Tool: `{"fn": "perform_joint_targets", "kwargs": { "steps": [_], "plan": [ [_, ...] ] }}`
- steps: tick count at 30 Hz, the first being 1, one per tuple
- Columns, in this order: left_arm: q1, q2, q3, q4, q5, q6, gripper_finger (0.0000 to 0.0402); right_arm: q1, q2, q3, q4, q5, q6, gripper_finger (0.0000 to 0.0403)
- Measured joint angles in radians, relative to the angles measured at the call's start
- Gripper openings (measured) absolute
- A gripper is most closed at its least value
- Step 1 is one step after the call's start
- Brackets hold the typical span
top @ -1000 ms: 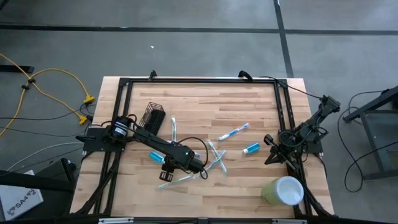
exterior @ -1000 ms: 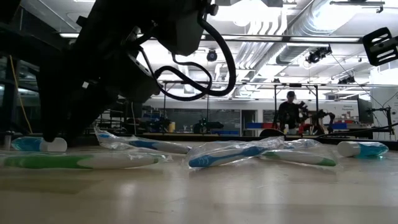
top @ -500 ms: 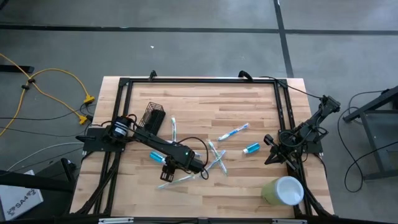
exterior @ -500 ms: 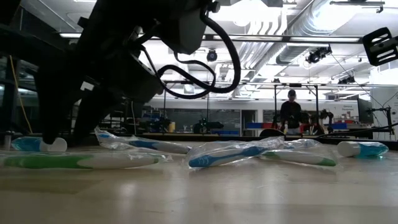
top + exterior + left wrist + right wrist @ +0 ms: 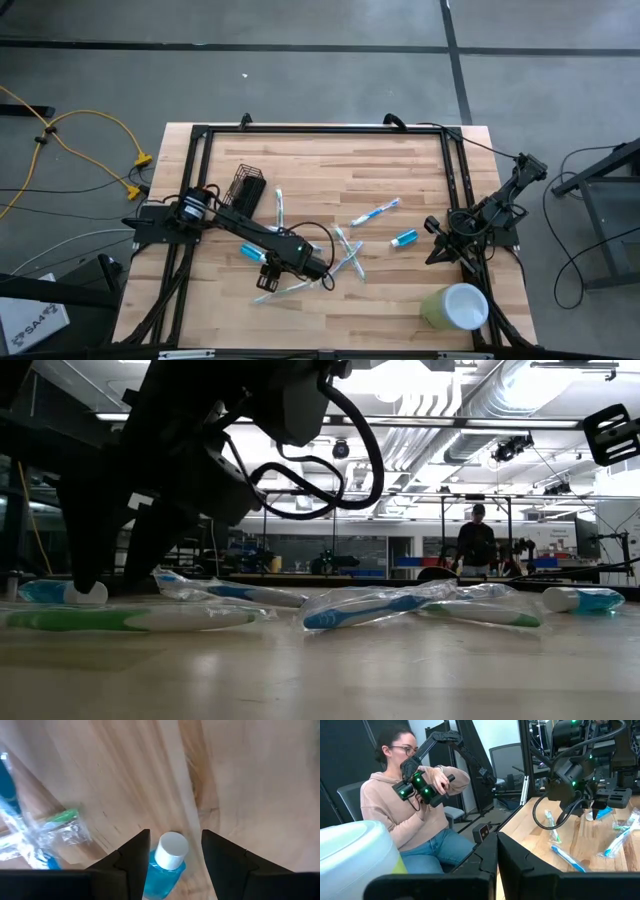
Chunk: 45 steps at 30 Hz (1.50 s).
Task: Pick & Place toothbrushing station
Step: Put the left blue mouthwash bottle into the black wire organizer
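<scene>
The left gripper (image 5: 171, 851) hangs part open around a blue bottle (image 5: 166, 865), fingers apart from it. The black mesh holder (image 5: 247, 187) stands beyond, well apart. The right gripper (image 5: 496, 865) waits closed near the green cup (image 5: 455, 307).

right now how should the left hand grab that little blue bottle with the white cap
Grip the small blue bottle across its body just below the white cap, coming straight down from above. It lies flat on the table, and the left hand already straddles it with fingers open on either side.
</scene>
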Motion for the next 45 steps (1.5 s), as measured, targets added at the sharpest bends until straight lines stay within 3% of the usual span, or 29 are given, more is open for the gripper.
{"fn": "perform_joint_targets", "kwargs": {
  "steps": [45],
  "plan": [
    [-0.008, 0.049, -0.032, -0.029, -0.027, 0.030, 0.0172, 0.000, 0.000, 0.000, 0.000, 0.000, 0.000, 0.0002]
  ]
}}
